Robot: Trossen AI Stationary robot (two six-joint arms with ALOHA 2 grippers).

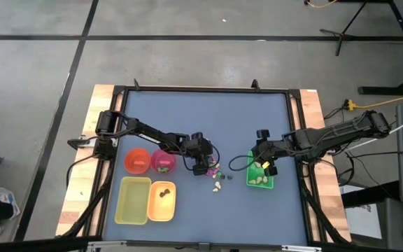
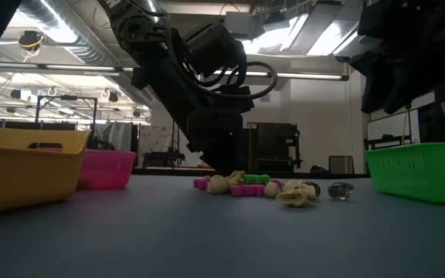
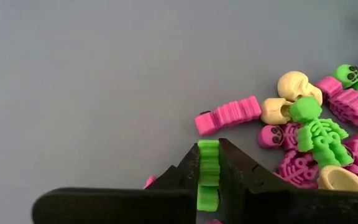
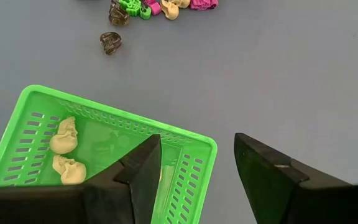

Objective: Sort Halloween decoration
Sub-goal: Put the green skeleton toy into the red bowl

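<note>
Altogether four containers sit at the table's [image 1: 187, 112] near left: an orange bowl [image 1: 136, 162], a pink bowl [image 1: 163, 162], a yellow tray [image 1: 133, 201] and a smaller orange-yellow tray [image 1: 161, 200] with two dark pieces inside. A fifth, the green tray [image 4: 98, 149], lies to the right and holds at least two cream skulls [image 4: 64, 135], seen in the right wrist view. The loose trinkets [image 2: 261, 188] lie in one small pile between the pink bowl and the green tray. In the left wrist view the pile shows two green skeletons [image 3: 319, 130], two cream skulls [image 3: 299, 87], a small magenta skull [image 3: 270, 136] and several magenta ribbed pieces [image 3: 229, 115]; a dark trinket [image 4: 110, 42] lies apart, nearer the green tray.

The left gripper [image 3: 209, 180] is down at the pile's left edge, its fingers clamped on a green ribbed piece [image 3: 208, 163] that stands upright between them, with only that piece's width between the fingers. The right gripper [image 4: 197, 168] hangs above the green tray's left rim, fingers half open, holding nothing.
</note>
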